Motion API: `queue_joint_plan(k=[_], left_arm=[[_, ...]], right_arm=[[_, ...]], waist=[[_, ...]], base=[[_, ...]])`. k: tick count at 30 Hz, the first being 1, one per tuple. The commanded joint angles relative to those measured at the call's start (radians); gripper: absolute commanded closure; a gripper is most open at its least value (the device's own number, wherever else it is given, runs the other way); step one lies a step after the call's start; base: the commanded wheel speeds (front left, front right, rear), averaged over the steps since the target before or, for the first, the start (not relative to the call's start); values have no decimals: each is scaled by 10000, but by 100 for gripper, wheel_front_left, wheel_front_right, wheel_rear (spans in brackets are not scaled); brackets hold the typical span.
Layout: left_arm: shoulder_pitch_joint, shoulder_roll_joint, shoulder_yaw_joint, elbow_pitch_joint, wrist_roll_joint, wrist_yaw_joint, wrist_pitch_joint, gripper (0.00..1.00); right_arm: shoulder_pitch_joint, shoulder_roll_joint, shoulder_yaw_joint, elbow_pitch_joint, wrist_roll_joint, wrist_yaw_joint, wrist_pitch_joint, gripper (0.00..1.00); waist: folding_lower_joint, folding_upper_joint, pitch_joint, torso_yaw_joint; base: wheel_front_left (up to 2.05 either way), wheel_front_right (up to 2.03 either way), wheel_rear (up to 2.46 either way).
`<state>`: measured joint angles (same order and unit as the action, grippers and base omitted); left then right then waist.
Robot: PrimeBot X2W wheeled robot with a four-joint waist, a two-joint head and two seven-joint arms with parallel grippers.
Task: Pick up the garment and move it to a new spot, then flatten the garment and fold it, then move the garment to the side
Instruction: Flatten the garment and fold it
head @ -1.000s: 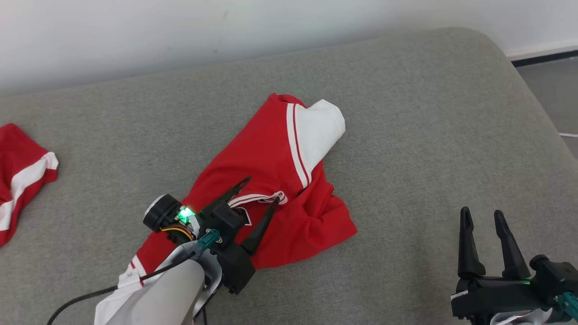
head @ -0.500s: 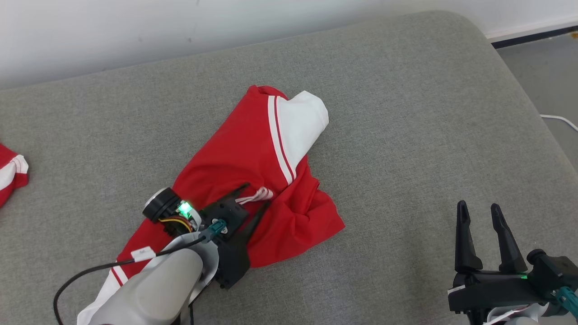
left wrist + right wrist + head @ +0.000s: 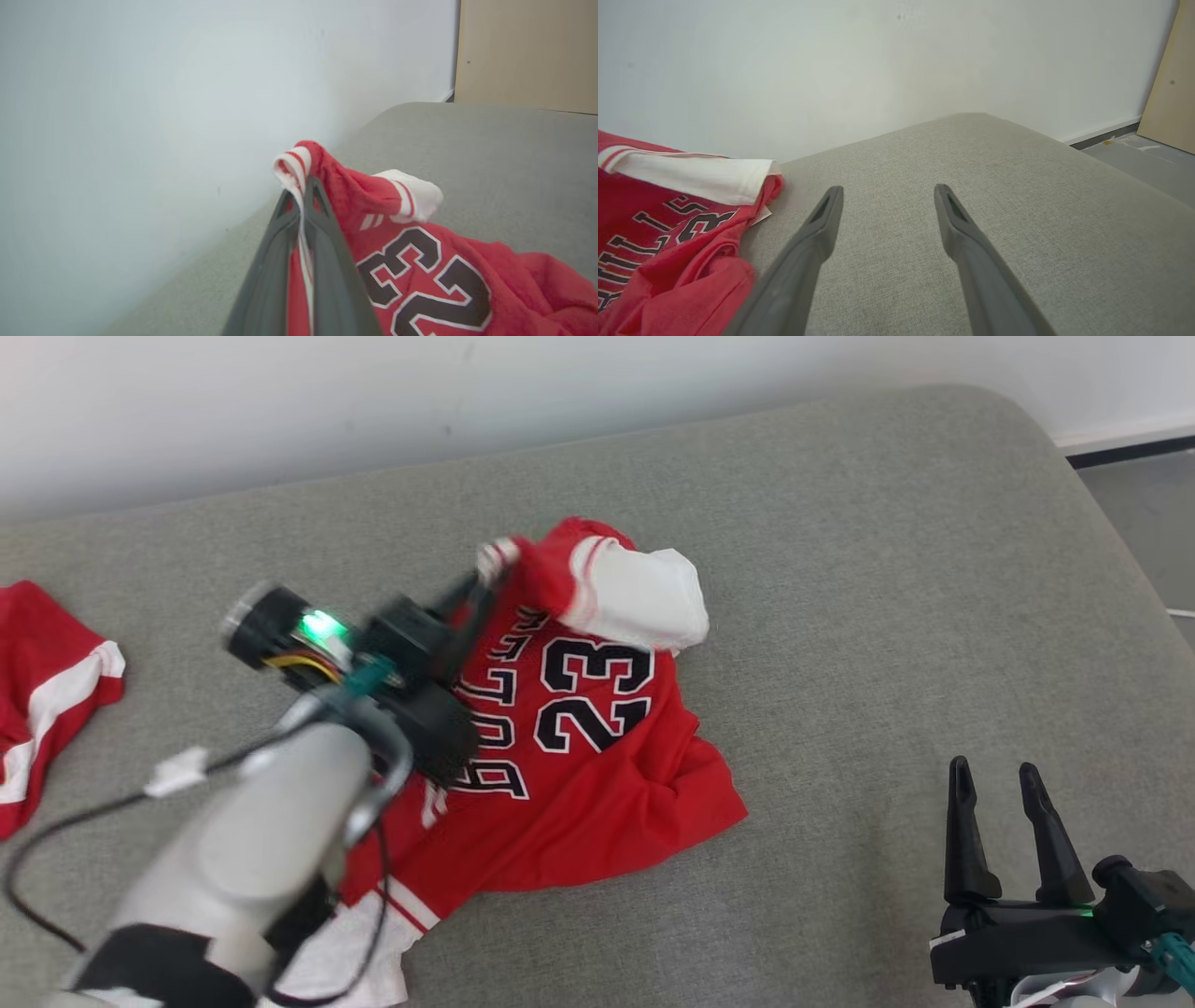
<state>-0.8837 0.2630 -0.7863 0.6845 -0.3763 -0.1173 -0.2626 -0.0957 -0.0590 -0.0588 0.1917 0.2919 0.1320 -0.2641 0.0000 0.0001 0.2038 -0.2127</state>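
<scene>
one garment [image 3: 597, 747] in left pincer [image 3: 481, 586]

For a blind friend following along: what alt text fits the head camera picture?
The robot's left gripper is shut on the striped trim of a red Bulls 23 jersey crumpled on a grey cushion. The right gripper sits open at lower right, clear of the jersey; another red-and-white garment lies at the left edge.
</scene>
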Motion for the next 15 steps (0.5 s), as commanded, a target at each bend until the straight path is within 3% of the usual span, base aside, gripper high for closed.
queue_joint_plan(k=[1, 9, 15], left_arm=[[-177, 265, 260, -158, -123, 84, -30, 100], [-285, 2019, 2213, -306, -268, 393, -32, 100], [82, 2591, 2999, 273, -376, 493, -32, 100]], right_arm=[[14, -48, 16, 14, -33, -26, -2, 0], [-195, -154, 63, -17, 18, -27, -4, 0], [-285, -166, -19, -71, -7, -27, -4, 0]], waist=[[0, -1, -67, 129], [0, -1, 195, 6], [0, -1, 579, -122]], base=[[0, 0, 0], [0, 0, 0], [0, 0, 0]])
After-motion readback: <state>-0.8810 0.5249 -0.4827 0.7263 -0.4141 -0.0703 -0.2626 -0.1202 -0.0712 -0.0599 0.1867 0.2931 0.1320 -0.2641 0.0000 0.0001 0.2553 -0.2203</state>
